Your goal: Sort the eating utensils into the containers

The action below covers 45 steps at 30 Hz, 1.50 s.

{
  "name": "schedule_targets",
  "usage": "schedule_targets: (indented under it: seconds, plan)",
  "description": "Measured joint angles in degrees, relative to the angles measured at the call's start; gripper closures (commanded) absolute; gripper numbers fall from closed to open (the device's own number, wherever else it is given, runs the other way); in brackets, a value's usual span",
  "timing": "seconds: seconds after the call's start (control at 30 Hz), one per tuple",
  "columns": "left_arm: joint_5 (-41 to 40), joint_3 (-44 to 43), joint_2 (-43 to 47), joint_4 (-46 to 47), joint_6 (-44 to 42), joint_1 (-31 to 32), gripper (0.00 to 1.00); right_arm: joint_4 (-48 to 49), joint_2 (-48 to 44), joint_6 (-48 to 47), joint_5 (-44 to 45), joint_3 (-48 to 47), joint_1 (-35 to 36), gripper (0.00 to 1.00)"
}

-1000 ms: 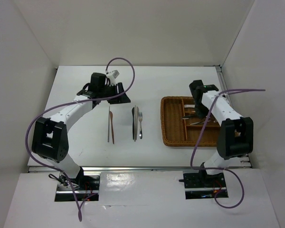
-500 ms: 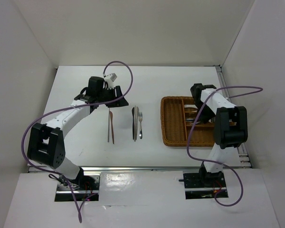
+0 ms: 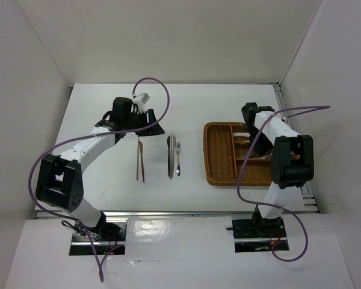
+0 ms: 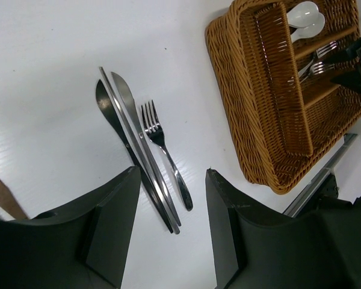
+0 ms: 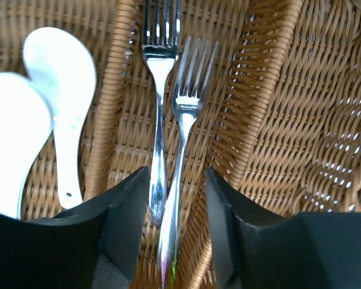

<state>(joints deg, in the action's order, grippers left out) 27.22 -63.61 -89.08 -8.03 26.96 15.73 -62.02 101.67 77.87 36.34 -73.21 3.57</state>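
On the table lie two silver knives [image 3: 169, 156] [image 4: 132, 138], a silver fork [image 3: 177, 155] [image 4: 162, 144] and silver chopsticks [image 3: 139, 159]. My left gripper [image 3: 150, 125] [image 4: 171, 180] is open and empty, held near the knives' blade ends. The brown wicker tray [image 3: 212, 156] [image 4: 228, 90] stands at the right. My right gripper [image 3: 251, 137] [image 5: 177, 174] is open inside the tray, its fingers on either side of the handles of two forks [image 5: 168, 108] lying in one compartment. Two white soup spoons [image 5: 54, 102] [image 4: 304, 15] lie in the neighbouring compartment.
White walls enclose the table on three sides. A metal rail [image 3: 168, 212] runs along the near edge. Purple cables [image 3: 153, 81] loop above both arms. One chopstick end [image 4: 0, 195] shows at the left wrist view's left edge.
My left gripper shifted a little toward the near edge. My right gripper opened while it stayed over the fork compartment. The utensils on the table have not moved.
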Motion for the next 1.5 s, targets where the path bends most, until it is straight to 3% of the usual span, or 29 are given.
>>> schedule_targets:
  seconds: [0.23,0.6,1.07,1.5]
  plan:
    - [1.4,0.0,-3.7,2.9,-0.1,2.0,0.39,4.2,-7.7,-8.7,-2.4,0.2,0.0,0.48]
    - [-1.8,2.7,-10.3,9.9,2.0,7.5,0.43,34.5,-32.0,-35.6,-23.6,19.7,0.0,0.48]
    - [0.3,2.9,-20.5,19.6,7.2,7.4,0.45,38.5,-31.8,-43.2,-28.0,20.4,0.0,0.49]
    - [-2.7,0.3,-22.3,16.6,7.7,10.2,0.46,38.5,-31.8,-43.3,-26.9,20.4,0.0,0.49]
